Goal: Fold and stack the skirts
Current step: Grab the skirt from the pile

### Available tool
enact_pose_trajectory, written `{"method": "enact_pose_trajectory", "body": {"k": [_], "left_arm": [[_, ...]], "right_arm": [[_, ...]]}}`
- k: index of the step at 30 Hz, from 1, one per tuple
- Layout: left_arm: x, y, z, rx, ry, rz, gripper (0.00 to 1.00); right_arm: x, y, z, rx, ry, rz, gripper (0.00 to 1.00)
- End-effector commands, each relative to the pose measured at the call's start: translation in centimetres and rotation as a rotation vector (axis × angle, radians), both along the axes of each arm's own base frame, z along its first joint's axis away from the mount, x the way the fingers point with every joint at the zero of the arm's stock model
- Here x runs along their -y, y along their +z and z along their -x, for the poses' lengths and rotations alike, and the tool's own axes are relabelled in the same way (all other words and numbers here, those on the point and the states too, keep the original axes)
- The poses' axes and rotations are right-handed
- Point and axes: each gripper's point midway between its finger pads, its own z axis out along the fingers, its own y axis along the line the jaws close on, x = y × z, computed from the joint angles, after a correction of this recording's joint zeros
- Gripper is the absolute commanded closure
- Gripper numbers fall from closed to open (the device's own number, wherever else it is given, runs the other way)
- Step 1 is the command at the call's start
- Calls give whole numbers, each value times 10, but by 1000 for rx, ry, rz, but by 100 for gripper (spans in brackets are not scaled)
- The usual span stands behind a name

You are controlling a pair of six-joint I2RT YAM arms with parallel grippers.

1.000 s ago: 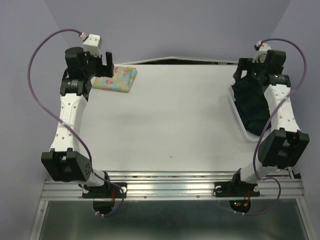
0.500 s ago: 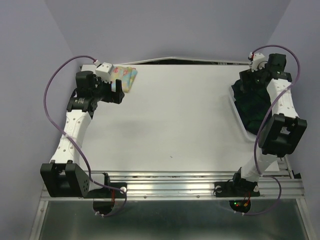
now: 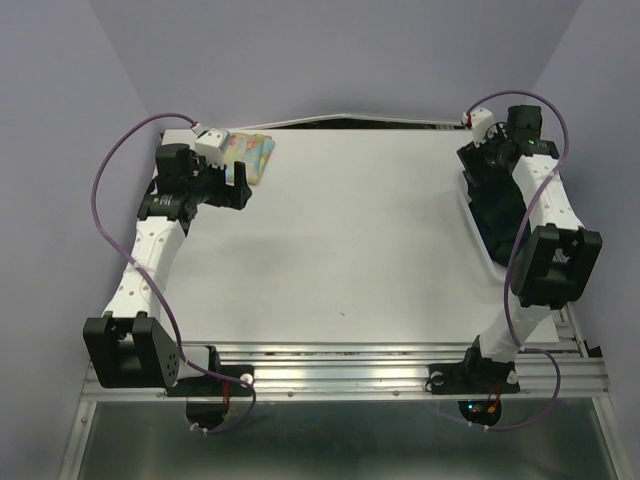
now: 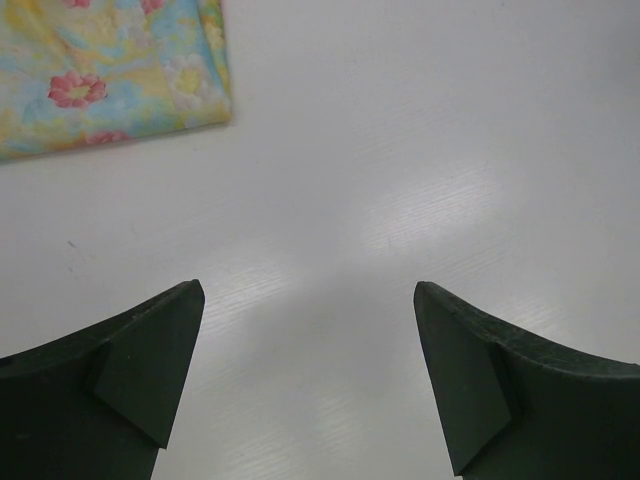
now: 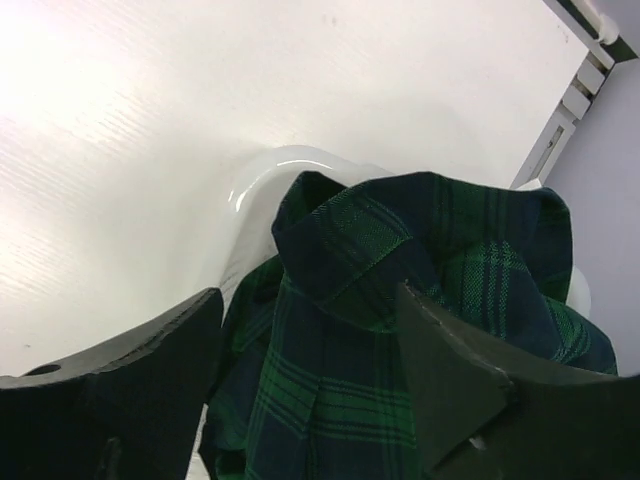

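our left pincer (image 4: 308, 292) is released, jaws wide with nothing between them, over the bare table (image 4: 420, 150). the yellow flowered skirt (image 4: 105, 70) lies flat ahead of it and off to its left, apart from the fingertips. our right pincer (image 5: 310, 295) is unclenched too, jaws apart on either side of a raised fold of the plaid skirt (image 5: 450, 260), which sits bunched just beneath and ahead of it in the white basket (image 5: 262, 175).
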Motion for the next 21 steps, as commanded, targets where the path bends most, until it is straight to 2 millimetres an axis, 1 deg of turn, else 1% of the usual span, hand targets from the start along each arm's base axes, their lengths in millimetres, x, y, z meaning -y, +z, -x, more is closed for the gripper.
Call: {"method": "enact_pose_trajectory", "body": {"k": [1,3,4,7,9,10,11,13,14,15,17,18,19,20,21], "left_arm": [[5,14,-7,53,-25,14,1],[6,15,-8,52,-27,17,1],[6,16,-9,52,-26,18,1],[5,18,-11,58,-23,11,1],[3,17,-12,59,-18,7,1],[3,15,-12,55,-16,8,1],[3,14,-11,52,-14,7,1],[3,14,-10,57,-13,11,1],[3,12,-9,55,-10,14,1],[4,12,-9,54,-11,16,1],[4,10,-7,50,-11,23,1],[4,11,-8,53,-9,26,1],[5,10,-8,51,-11,27,1],[5,11,-8,53,-10,30,1],[6,12,-8,56,-12,33,1]], "right_arm": [[14,0,-11,12,-28,40,30],[15,-5,-13,1,-30,41,32],[10,-7,-13,-8,-18,37,32],[9,-21,-11,-49,-15,25,33],[7,-25,-16,-40,-20,32,42],[8,-24,-18,-32,-32,33,47],[9,-22,-19,-21,-42,33,55],[11,-8,-23,8,-68,24,63],[12,-1,-23,17,-85,21,72],[13,18,-25,60,-95,24,79],[16,45,-24,119,-122,30,99],[19,61,-24,155,-147,32,99],[19,97,-21,231,-158,33,99],[24,117,-18,276,-178,28,99],[22,139,-15,323,-194,5,99]]}}
